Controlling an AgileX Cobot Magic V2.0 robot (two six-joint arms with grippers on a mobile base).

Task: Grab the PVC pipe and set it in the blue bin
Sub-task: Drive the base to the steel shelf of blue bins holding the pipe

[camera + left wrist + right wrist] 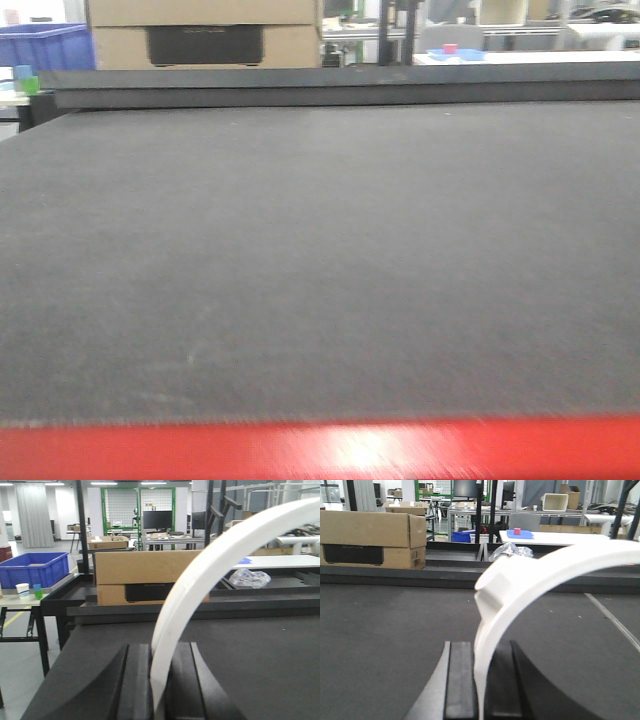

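Observation:
In the left wrist view, a white curved PVC pipe [215, 565] arcs up and to the right out of my left gripper [162, 652], whose black pads are shut on its lower end. My right gripper [482, 650] is likewise shut on a white curved PVC pipe [520, 585] that bends off to the right, with a thicker blocky end at its top left. Both grippers hover above the dark table [320, 250]. A blue bin [35, 567] stands beyond the table's left end, also visible as the blue bin [45, 45] at the far top left. Neither gripper shows in the front view.
A cardboard box [140, 575] sits on the black rail at the table's far edge. A red strip [320, 450] runs along the near edge. A clear plastic bag [250, 577] lies at the back right. Cups [30, 590] stand on a small side table by the bin.

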